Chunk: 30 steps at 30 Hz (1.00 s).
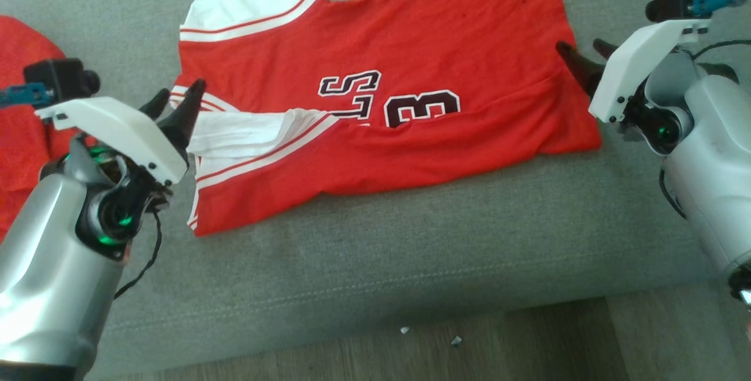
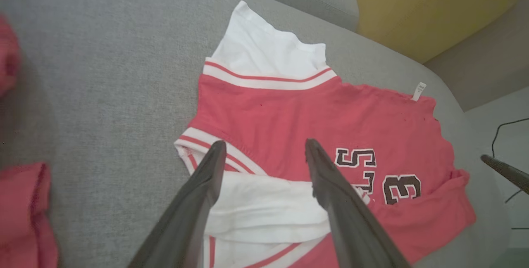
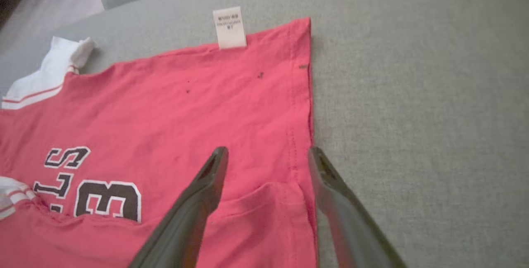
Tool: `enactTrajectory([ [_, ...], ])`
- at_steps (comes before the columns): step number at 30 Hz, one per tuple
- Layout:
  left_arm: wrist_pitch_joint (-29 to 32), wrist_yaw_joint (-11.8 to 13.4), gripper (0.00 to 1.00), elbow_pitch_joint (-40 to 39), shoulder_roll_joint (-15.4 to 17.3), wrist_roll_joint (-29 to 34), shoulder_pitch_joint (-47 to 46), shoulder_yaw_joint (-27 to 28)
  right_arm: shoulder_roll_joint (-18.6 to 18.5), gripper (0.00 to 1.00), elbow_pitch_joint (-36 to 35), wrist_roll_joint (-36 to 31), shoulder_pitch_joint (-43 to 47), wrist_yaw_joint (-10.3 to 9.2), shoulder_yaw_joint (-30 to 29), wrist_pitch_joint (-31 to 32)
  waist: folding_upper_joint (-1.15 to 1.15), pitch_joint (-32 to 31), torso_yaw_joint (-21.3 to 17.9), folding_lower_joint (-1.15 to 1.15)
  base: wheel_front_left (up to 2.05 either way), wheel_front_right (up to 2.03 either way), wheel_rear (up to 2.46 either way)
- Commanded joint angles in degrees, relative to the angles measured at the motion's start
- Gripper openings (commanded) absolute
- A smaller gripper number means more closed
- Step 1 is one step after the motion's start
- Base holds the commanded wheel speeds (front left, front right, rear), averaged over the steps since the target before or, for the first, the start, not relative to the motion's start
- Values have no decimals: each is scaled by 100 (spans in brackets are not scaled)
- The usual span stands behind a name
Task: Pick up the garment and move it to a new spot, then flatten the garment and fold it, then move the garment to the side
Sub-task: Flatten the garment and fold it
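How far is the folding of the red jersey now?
Done: the jersey lies spread on the grey sofa, its near edge folded up over part of the print. In hand: the left pincer and right pincer, both open and empty, sit at its two ends. Left: further folding, then moving it aside.

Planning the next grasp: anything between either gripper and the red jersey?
Nothing visible. The left gripper, open, is at the red jersey, over its folded-in white sleeve; the right gripper, open, is at its hem edge. Another red cloth lies off to the left on the grey cushion, apart.
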Motion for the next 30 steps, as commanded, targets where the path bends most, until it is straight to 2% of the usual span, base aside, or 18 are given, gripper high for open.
enactTrajectory([
  [1, -116, 37, 100, -132, 198, 70, -244, 247, 11, 100, -141, 72, 45, 36, 8, -135, 0, -39, -6, 0, 0, 0, 0],
  [7, -1195, 221, 100, -134, 68, 423, -120, 449, 6, 100, -318, 121, 129, 36, -137, -1226, 0, -265, 0, 0, 0, 0, 0],
  [15, -2860, 418, 100, -489, -363, 831, 752, 666, 12, 100, -727, -196, 759, 36, -353, -3116, 0, -675, 74, 0, 0, 0, 0],
  [18, -3033, 362, 100, -608, -588, 980, 1188, 747, 155, 100, -924, -395, 1157, 36, -604, -3349, 0, -771, 71, 0, 0, 0, 0],
  [21, -3069, 340, 100, -741, -832, 1342, 1584, 1079, 304, 100, -1132, -952, 1539, 36, -869, -3403, 0, -801, 12, 0, 0, 0, 0],
  [26, -3073, 98, 100, -1040, -1466, 2323, 2245, 1735, 703, 100, -1819, -2077, 2274, 36, -1777, -3410, 0, -861, -80, 0, 0, 0, 0],
  [30, -3073, -172, 100, -1222, -1841, 3106, 2576, 2162, 1079, 100, -2764, -3072, 2979, 36, -2621, -3411, 0, -883, -123, 0, 0, 0, 0],
])
